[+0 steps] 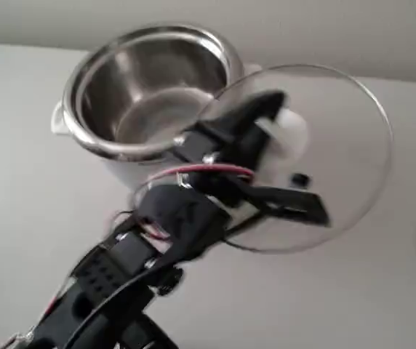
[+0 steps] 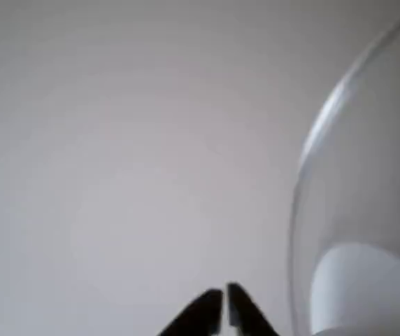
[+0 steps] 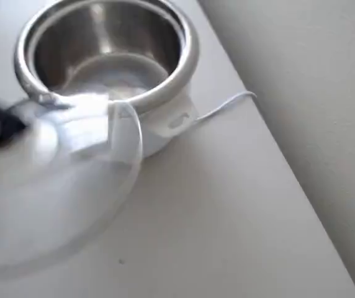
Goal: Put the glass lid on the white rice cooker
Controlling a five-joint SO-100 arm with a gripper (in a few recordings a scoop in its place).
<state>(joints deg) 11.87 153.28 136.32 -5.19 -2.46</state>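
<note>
white table [image 1: 41,189] under everything. white rice cooker [image 1: 121,163] sits at the far left in the fixed view, uncovered, shiny steel pot [image 1: 146,87] bare. glass lid [image 1: 339,145] is held tilted in the air just in front of the cooker, its upper right edge overlapping the pot rim in that view, not seated on it. black gripper [image 1: 284,127] clamped on the lid's white knob [image 1: 292,131]. thin white cable [image 3: 227,105] trails off the cooker's right side in the fixed view
</note>
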